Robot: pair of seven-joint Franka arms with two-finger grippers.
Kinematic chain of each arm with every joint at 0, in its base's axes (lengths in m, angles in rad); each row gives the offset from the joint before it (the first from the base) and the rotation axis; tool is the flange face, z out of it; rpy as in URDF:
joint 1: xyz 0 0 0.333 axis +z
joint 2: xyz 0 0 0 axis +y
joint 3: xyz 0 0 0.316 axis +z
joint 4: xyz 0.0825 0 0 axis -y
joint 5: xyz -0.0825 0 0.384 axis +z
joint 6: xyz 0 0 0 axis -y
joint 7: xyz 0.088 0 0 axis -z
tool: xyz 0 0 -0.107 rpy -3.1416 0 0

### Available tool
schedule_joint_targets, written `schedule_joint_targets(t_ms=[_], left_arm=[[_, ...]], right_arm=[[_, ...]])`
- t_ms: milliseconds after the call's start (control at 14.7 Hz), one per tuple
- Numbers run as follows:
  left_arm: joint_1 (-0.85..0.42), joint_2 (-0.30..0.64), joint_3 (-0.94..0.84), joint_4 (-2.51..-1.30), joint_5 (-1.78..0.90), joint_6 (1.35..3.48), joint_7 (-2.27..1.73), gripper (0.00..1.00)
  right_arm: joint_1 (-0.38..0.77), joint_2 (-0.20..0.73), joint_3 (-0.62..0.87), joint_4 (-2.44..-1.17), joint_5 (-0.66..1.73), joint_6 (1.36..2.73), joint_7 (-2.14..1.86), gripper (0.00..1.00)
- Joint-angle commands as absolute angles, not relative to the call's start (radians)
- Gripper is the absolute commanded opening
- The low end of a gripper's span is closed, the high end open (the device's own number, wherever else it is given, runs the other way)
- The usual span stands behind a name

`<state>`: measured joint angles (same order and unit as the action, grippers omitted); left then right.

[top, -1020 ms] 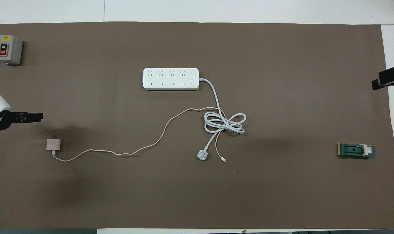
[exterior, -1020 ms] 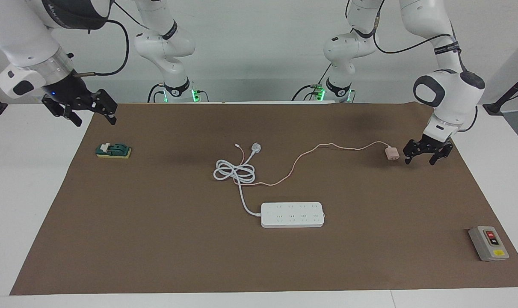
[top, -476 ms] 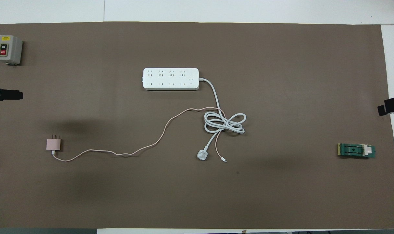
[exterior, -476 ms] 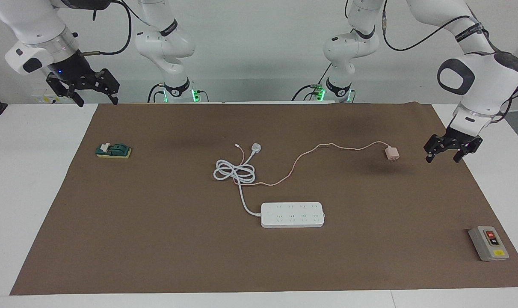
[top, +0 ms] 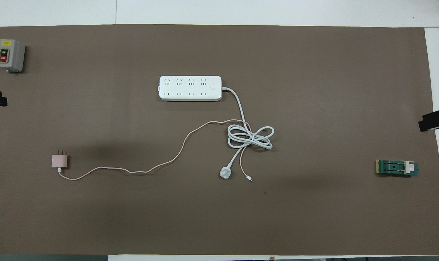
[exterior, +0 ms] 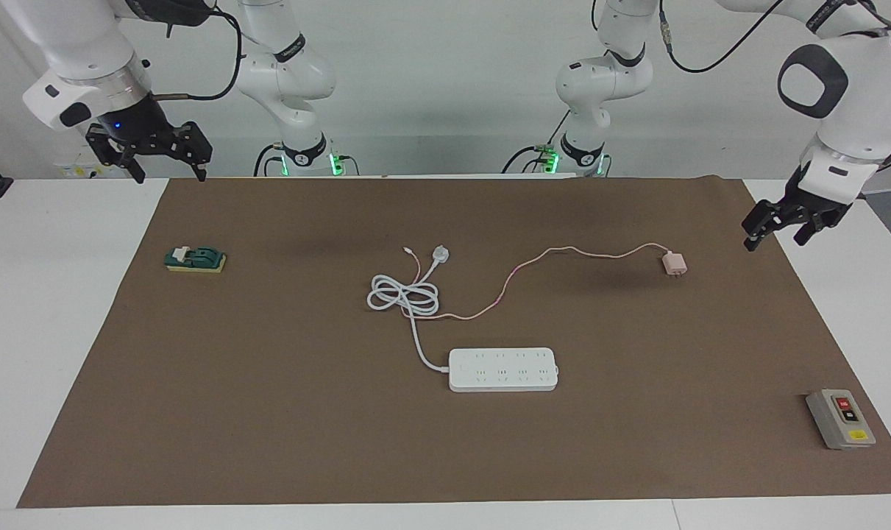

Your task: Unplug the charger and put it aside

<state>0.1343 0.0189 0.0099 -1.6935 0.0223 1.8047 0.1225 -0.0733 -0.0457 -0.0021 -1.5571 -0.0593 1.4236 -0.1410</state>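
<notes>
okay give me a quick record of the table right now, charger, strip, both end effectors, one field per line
charger: unplugged, lying on the mat toward the left arm's end, apart from the strip
cable: trails from charger to the coiled white cord
strip: sockets empty
left end effector: open, empty, raised over the mat's edge
right end effector: empty, raised at the other end

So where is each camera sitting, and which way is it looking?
Facing view: high across the table, looking at the robots; shows both arms, the left gripper open, the right gripper raised.
Overhead view: high above the robots' end, looking steeply down; only dark gripper tips at the edges.
Both show the charger lying apart from the power strip, turned half around.
</notes>
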Motion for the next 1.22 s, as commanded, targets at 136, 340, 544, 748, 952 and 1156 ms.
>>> schedule_joint_targets(t_ms=[136,340,544,748,952,1156], left_arm=[[0.078,-0.066,-0.003,-1.698,0.048,1.674,0.003,1.0],[0.023,-0.071,-0.003,-1.692,0.048,1.657,0.005,1.0],[0.012,-0.051,-0.008,-1.64,0.041,1.567,0.009,1.0],[-0.012,-0.055,-0.018,-1.654,0.038,1.572,0.012,1.0],[-0.024,-0.06,-0.018,-1.667,0.037,1.607,0.023,1.0],[-0.032,-0.066,-0.021,-1.698,0.035,1.66,0.029,1.0]], right_arm=[[-0.103,-0.058,0.015,-1.563,-0.072,1.39,-0.163,1.0],[-0.11,-0.037,0.015,-1.516,-0.064,1.378,-0.163,1.0],[-0.11,-0.032,0.017,-1.499,-0.063,1.361,-0.16,1.0],[-0.103,-0.035,0.015,-1.5,-0.063,1.359,-0.156,1.0],[-0.101,-0.038,0.017,-1.508,-0.063,1.364,-0.153,1.0],[-0.103,-0.038,0.017,-1.509,-0.063,1.364,-0.153,1.0]])
